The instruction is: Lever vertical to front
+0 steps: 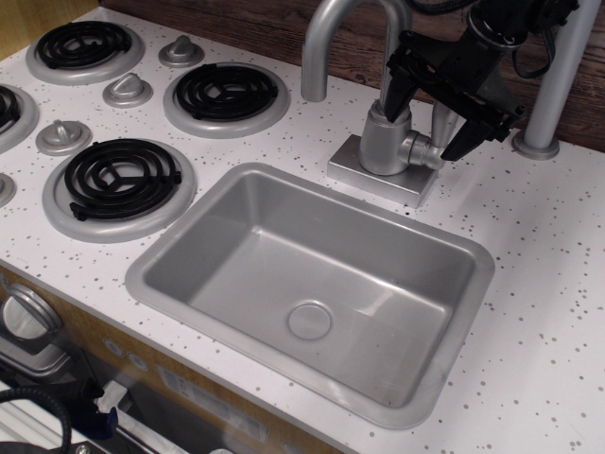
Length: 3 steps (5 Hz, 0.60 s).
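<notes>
The lever (441, 120) is a small silver paddle standing upright on the right side of the cylindrical faucet body (383, 142), joined to it by a short stub. My black gripper (427, 130) comes down from the upper right. Its jaws are apart and straddle the lever. One finger (397, 93) lies in front of the faucet body and the other finger (470, 132) is just right of the lever. I cannot tell whether either finger touches the lever. The curved spout (326, 47) rises behind and arcs to the left.
The faucet's square base (364, 175) sits at the back rim of the silver sink (180, 241). A plain silver pole with a round base (539, 142) stands close to the right of the gripper. Black coil burners (121, 178) and silver knobs (128, 90) are on the left.
</notes>
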Tool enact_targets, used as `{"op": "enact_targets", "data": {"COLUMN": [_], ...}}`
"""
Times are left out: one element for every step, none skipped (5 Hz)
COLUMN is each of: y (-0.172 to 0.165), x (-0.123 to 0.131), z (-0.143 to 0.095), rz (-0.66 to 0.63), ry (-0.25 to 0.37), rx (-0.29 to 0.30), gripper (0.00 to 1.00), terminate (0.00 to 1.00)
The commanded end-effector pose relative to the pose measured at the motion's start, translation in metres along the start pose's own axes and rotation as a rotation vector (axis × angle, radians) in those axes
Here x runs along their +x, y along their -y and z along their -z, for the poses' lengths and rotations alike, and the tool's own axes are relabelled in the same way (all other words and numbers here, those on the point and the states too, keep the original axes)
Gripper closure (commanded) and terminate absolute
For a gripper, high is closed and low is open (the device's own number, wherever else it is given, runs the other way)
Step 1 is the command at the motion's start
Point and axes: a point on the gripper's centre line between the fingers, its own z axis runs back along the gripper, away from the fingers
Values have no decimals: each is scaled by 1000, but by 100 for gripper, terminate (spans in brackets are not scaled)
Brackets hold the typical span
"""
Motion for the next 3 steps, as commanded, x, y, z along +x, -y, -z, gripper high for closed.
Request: {"op": "enact_targets", "data": {"y": [0, -5, -5], "x": [0, 12, 22], "z": [0, -3, -11], "rz": [0, -25, -32], "ry": [0, 114, 165], "rx": [0, 8, 8], "gripper": [0, 0, 0], "terminate": [0, 0, 0]}}
